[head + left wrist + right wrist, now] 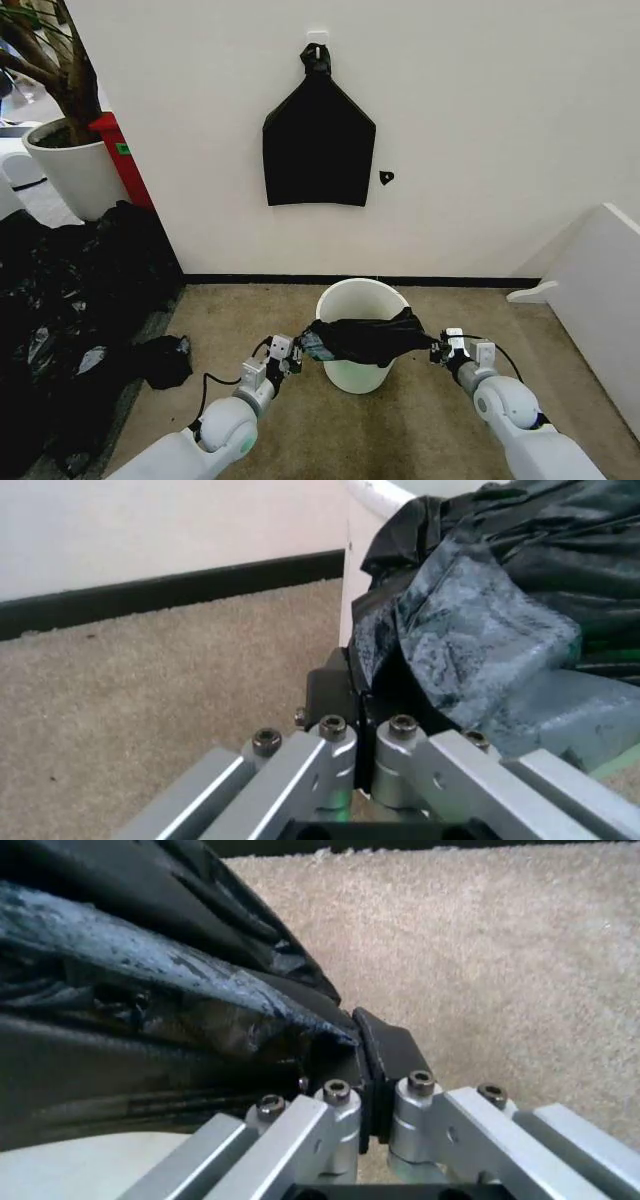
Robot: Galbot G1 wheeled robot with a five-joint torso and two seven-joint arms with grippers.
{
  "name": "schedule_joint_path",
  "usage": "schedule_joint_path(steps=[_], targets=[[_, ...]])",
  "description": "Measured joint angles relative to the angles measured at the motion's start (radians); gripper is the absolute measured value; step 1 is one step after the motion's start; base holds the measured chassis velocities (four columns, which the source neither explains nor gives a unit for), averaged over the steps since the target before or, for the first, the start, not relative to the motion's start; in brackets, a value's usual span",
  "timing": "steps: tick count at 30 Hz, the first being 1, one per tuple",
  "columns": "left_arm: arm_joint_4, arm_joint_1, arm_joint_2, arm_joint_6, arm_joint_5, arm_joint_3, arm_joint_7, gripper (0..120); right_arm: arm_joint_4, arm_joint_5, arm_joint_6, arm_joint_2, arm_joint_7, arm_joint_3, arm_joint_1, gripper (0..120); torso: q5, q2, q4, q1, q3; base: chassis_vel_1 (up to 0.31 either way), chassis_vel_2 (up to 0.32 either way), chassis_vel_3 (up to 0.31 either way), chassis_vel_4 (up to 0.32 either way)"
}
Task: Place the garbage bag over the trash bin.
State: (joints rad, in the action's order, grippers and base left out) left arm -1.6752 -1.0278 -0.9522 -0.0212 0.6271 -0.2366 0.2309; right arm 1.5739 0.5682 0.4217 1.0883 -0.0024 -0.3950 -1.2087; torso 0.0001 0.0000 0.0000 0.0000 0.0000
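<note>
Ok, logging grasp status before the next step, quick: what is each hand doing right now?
Left hand: closed on the garbage bag, at its left edge.
Right hand: closed on the garbage bag, at its right edge.

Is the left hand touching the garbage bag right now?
Touching. In the left wrist view, the left hand is shut on a fold of the garbage bag, the black film pinched between its fingertips.

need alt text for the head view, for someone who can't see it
Two grippers, left and right, stretch a black garbage bag across the near rim of a cream trash bin on beige carpet. Another black bag hangs on the white wall behind.
</note>
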Motion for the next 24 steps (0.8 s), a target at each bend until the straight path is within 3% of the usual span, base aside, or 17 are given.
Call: schedule_joint_path(steps=[10,15,24], targets=[[0.027,0.009,-0.021,0.004,-0.005,-0.001,-0.005,0,-0.006,-0.002,-0.008,0.004,-0.011,0.002,0.004,0,0.0,0.0,0.0,0.0,0.0,0.0,0.0,0.0,0.0],[0.005,0.007,-0.012,0.002,-0.014,-0.001,0.011,0,0.022,0.001,-0.011,-0.008,0.001,-0.001,-0.013,14,-0.0001,0.0,0.0,0.0,0.0,0.0,0.0,0.0,0.0],[-0.053,-0.009,0.024,0.003,-0.029,-0.001,0.028,33,0.087,0.015,-0.007,-0.039,0.005,-0.014,-0.064,51,-0.0001,0.0,0.0001,0.0,0.0,0.0,0.0,0.0,0.0]])
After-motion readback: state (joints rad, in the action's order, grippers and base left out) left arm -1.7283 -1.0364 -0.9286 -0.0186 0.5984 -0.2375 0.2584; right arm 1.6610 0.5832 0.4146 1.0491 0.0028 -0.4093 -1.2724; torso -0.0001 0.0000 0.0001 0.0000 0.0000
